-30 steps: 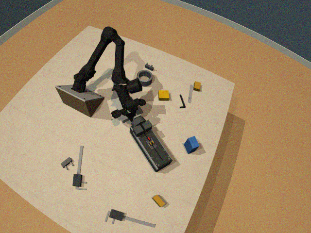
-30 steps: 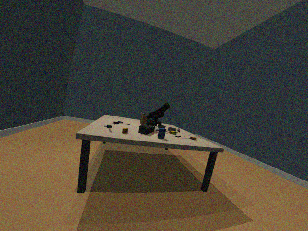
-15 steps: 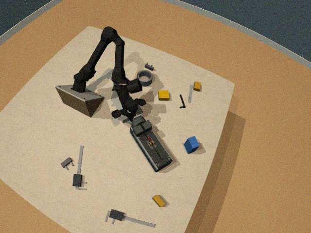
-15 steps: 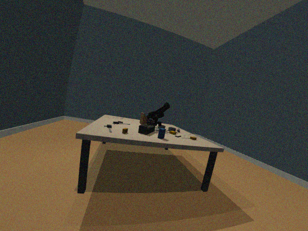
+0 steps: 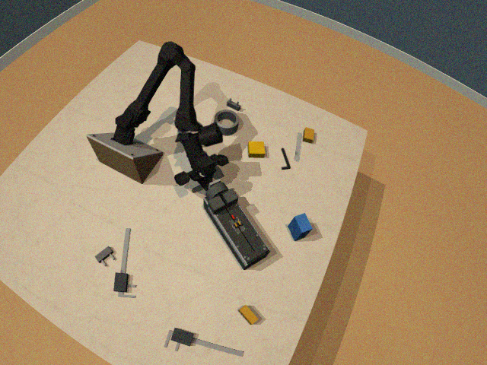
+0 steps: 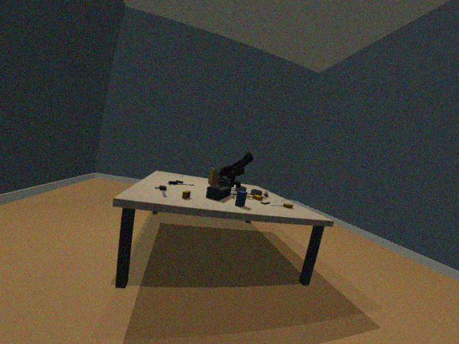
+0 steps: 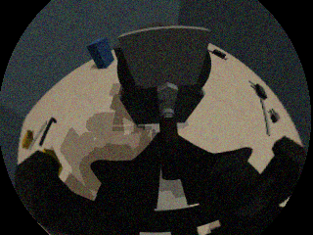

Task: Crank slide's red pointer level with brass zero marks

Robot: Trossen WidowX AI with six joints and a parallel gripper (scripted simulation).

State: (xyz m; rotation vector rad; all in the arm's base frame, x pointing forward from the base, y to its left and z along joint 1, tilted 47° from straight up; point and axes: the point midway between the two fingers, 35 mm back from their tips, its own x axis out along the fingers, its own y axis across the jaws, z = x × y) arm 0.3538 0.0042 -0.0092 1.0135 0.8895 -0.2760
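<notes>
The dark machine (image 5: 250,240) (image 6: 217,192) stands on the table, with raised blocks at the end nearest the arm. Its red pointer (image 5: 233,217) sits off the two brass zero marks (image 5: 237,224), a little toward the raised blocks; it is not level with them. In the wrist view the machine's end housing (image 7: 165,54) faces me, with a grey crank hub (image 7: 168,93) in the middle. My gripper (image 5: 205,184) (image 7: 164,135) is at that end, low, shut on the crank handle, which the dark fingers mostly hide. In the exterior view the gripper cannot be made out.
A blue block (image 5: 300,226) (image 6: 240,198) (image 7: 101,53) stands beside the machine. A grey ring (image 5: 226,131) and a yellow block (image 5: 256,149) lie beside the arm. A black hex key (image 5: 287,160), calipers (image 5: 121,281) and an orange block (image 5: 248,314) lie farther out.
</notes>
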